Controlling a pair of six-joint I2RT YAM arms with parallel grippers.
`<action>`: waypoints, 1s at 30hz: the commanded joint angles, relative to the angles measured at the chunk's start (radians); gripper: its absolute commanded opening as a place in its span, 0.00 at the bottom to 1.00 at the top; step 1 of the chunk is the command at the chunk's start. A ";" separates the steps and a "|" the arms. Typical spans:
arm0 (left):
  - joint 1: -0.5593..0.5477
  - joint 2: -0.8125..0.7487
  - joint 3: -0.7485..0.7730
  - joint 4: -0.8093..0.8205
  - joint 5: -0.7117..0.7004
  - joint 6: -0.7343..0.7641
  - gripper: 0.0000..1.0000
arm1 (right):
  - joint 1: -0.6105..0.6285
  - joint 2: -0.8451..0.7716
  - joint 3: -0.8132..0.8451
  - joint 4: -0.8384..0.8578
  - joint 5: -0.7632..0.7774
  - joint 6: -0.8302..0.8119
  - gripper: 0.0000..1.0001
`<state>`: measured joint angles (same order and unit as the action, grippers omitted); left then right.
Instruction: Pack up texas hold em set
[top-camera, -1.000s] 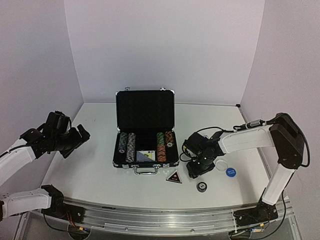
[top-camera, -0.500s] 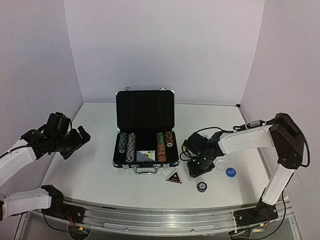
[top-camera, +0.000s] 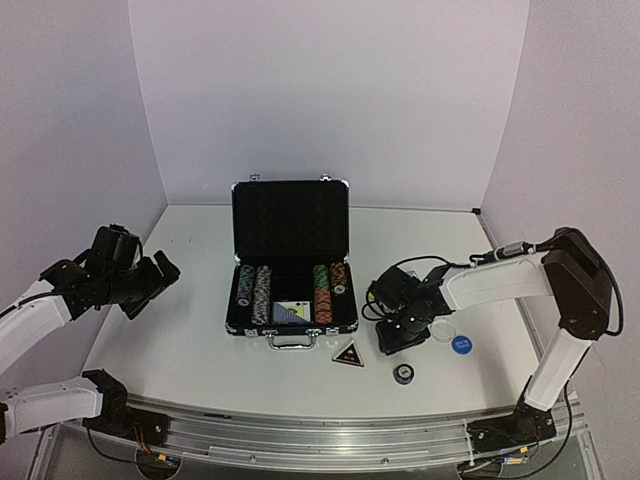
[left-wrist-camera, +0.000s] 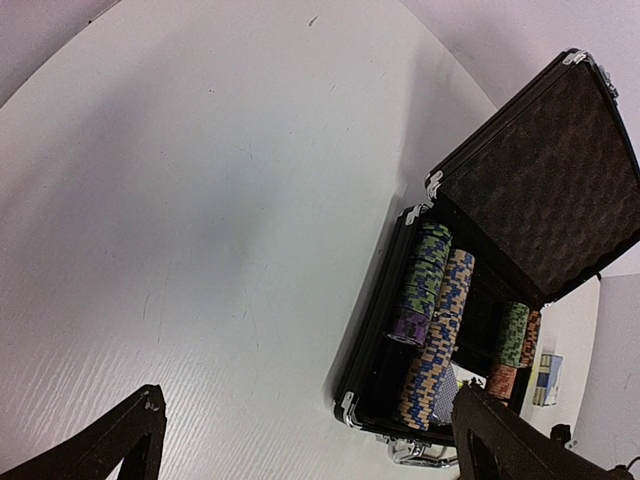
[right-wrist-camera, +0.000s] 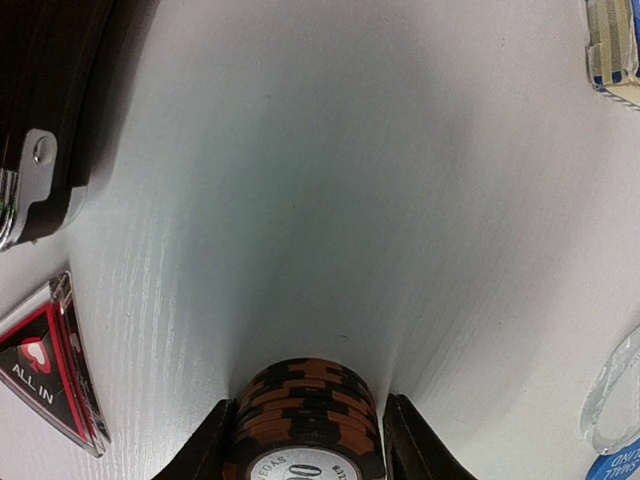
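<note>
The black briefcase (top-camera: 290, 220) lies open at mid-table, with rows of striped poker chips (top-camera: 260, 293) and a blue card deck (top-camera: 290, 312) inside. Just right of it, my right gripper (top-camera: 400, 337) is low over the table, shut on a short stack of orange-and-black chips (right-wrist-camera: 305, 410); both fingers (right-wrist-camera: 213, 448) press its sides. The dark triangular marker (top-camera: 348, 354) lies left of that gripper, a lone dark chip (top-camera: 404, 374) in front of it, and the clear disc (top-camera: 445, 328) and blue disc (top-camera: 461, 345) to its right. My left gripper (top-camera: 152, 278) hangs open and empty, far left.
The wrist views show the briefcase's lid (left-wrist-camera: 540, 180), its metal corner (right-wrist-camera: 38, 170) and the "ALL IN" marker (right-wrist-camera: 45, 370). A second card deck (right-wrist-camera: 612, 45) lies beyond the right gripper. The white walls stand close at the left, back and right.
My right gripper's jaws have narrowed onto the orange-and-black chip stack. Both arms have barely shifted.
</note>
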<state>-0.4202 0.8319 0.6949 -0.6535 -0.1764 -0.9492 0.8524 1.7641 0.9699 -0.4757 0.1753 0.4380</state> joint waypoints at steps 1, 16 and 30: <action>-0.004 -0.026 0.005 0.004 -0.016 -0.020 1.00 | 0.006 0.061 -0.070 -0.065 -0.111 0.055 0.44; -0.003 -0.037 0.012 -0.029 -0.050 -0.060 1.00 | 0.035 0.004 -0.106 -0.096 -0.027 0.110 0.26; -0.004 0.023 0.013 0.068 0.034 -0.044 1.00 | 0.053 -0.111 0.116 -0.176 0.061 0.011 0.04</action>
<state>-0.4202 0.8255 0.6949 -0.6393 -0.1772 -0.9995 0.9005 1.7190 0.9781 -0.5940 0.2166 0.4986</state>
